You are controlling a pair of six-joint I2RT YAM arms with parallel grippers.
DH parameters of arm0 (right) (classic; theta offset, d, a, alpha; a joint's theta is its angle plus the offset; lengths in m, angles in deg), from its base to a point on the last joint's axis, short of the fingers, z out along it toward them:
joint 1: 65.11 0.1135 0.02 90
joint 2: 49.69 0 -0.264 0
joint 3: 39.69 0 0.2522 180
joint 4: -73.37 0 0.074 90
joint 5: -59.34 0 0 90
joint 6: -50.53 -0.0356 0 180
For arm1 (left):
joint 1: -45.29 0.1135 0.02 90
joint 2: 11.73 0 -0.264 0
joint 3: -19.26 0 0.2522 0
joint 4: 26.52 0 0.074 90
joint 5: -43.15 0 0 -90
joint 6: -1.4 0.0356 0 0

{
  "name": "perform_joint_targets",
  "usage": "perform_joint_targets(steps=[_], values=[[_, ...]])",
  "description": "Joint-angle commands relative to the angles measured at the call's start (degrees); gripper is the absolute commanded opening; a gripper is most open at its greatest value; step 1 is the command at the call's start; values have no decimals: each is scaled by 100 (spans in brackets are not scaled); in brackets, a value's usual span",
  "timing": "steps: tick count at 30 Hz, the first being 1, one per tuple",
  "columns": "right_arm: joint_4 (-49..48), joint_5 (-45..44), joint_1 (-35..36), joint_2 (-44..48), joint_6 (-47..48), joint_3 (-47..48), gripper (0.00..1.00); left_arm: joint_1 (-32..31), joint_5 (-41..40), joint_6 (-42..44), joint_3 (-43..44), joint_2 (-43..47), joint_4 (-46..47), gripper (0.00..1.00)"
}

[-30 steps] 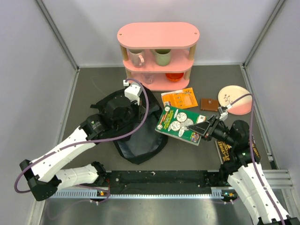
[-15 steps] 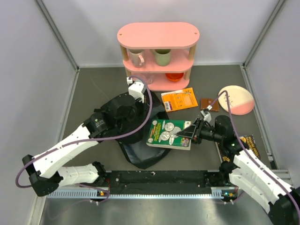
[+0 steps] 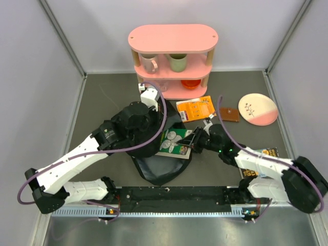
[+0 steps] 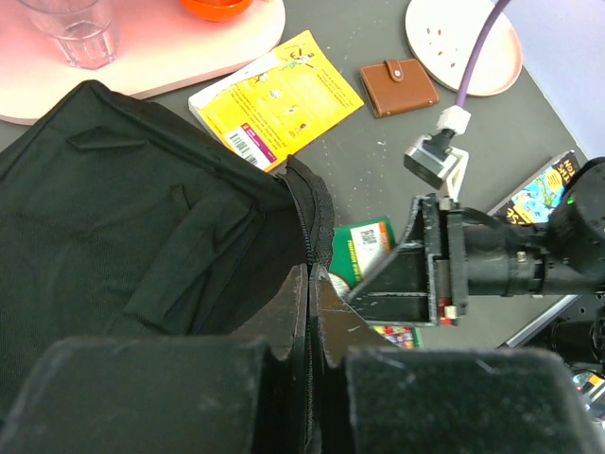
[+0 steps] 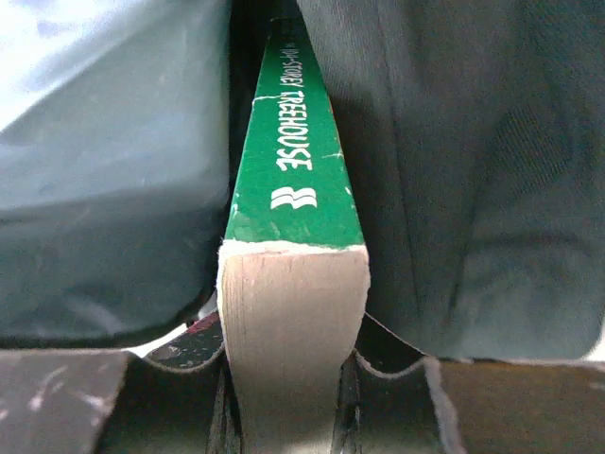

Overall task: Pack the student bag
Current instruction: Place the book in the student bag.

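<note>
**Fingers (image 5: 95, 407) of the right gripper (image 3: 192, 141) brought a green paperback book (image 3: 173, 142) to the mouth of the black fabric student bag (image 3: 156, 169)**

Both pads were clamped on the book's covers. In the right wrist view its green spine pointed straight ahead into a gap between dark folds of cloth. A second before, the book had hung to the right of the bag and apart from it. Half a second before, it had reached the bag's right edge, and now its left part lay across the opening.

The left gripper (image 4: 310, 378) had its jaws nearly closed, with the zipped rim of the bag pinched between them and held up so the mouth gaped toward the book. That arm had shifted only slightly toward the far side over the same second.

The bag lay crumpled in the middle of the grey table (image 3: 102, 102), just near of the pink wooden shelf (image 3: 172, 38) and mostly beneath the left arm.

By this reading the first insertion was under way but unfinished, since the book was still gripped and only partly inside. An orange booklet (image 3: 196, 108) and a brown leather wallet (image 3: 229, 114) lay outside, to the right of the bag.
</note>
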Motion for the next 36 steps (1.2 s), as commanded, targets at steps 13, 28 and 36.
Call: perform_joint_targets(steps=[13, 28, 36], values=[[-4922, -1744, 730, -2926, -1410, 968, 0, -40, -174, 2, 618, 75, 177, 0], [-2202, -3663, 1854, -2277, 602, 1960, 0, -5, -491, 213, 777, 84, -350, 0], [-1836, -2953, 1873, -1942, 314, 2110, 0, 21, -377, 11, 838, -56, -393, 0]])
